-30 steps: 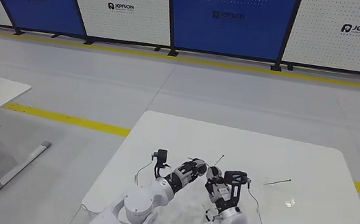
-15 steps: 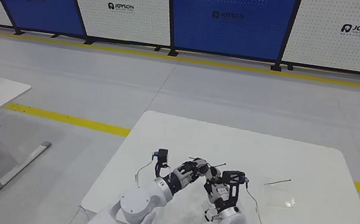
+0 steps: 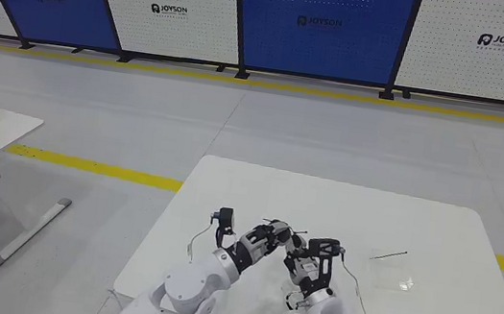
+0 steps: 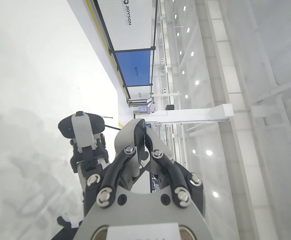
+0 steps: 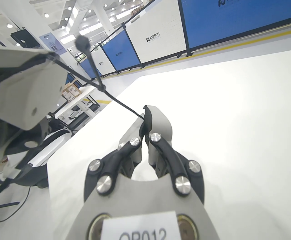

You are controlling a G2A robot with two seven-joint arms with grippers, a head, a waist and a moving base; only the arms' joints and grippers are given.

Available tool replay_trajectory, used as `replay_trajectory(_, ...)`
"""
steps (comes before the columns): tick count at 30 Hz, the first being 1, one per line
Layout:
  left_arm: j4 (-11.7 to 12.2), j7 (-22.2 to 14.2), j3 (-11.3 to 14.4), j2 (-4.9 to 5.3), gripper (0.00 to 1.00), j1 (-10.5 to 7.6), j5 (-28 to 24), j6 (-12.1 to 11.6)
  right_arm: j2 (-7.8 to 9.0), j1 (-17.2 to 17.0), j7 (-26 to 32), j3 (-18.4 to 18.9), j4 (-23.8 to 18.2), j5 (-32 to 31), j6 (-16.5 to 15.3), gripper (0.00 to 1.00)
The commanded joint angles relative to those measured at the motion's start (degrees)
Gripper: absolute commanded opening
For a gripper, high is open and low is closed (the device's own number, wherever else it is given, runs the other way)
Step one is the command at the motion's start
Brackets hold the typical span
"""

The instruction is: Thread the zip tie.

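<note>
Honestly, with my left gripper and right gripper both pinched shut on the zip tie, I reckon any uneven pull could slip it free.

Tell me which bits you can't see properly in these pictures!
- Right wrist view: the zip tie has one end blurred, close to the lens; the right gripper hides the end it pinches.
- Left wrist view: the left gripper is shut, and its own fingers hide what it pinches.
- Top view: the zip tie is too small to show whether it is threaded.
</note>
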Motion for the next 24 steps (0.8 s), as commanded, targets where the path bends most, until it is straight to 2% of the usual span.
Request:
replay_trajectory(1,-0.19,0.05,-0.27,0.04,0.0,0.19,-0.48,-0.33,-0.02,0.36,0.68,-0.04,0.48,0.7,-1.12,0.0)
replay_trajectory(24,-1.1,-0.8,-1.36,0.49,0.0,1.32,-2.36,-1.96,-0.61,2.13,1.08,-1.64,3.09,1.25,-1.33,0.0)
